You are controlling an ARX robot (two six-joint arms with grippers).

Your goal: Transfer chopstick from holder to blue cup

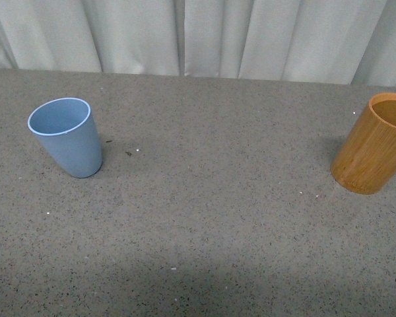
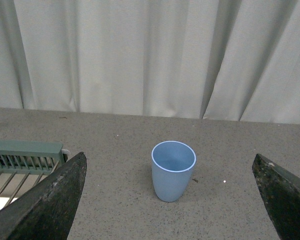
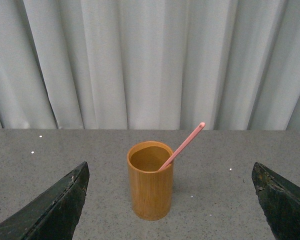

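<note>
The light blue cup [image 1: 66, 139] stands upright and empty at the left of the table. At the far right edge stands the orange-brown wooden holder [image 1: 373, 145]; no arm shows in the front view. In the left wrist view the blue cup [image 2: 173, 170] stands ahead of my left gripper [image 2: 170, 157], which is open wide and holds nothing. The right wrist view shows the holder [image 3: 150, 190] with one pink chopstick [image 3: 182, 146] leaning out of it over the rim. My right gripper [image 3: 170, 165] is open, short of the holder and apart from it.
The grey speckled table [image 1: 218, 218] runs back to a pale curtain [image 1: 185, 33]. A green slatted rack [image 2: 25, 155] lies beside the left gripper's dark finger [image 2: 55, 200]. A wide stretch of bare tabletop separates cup and holder.
</note>
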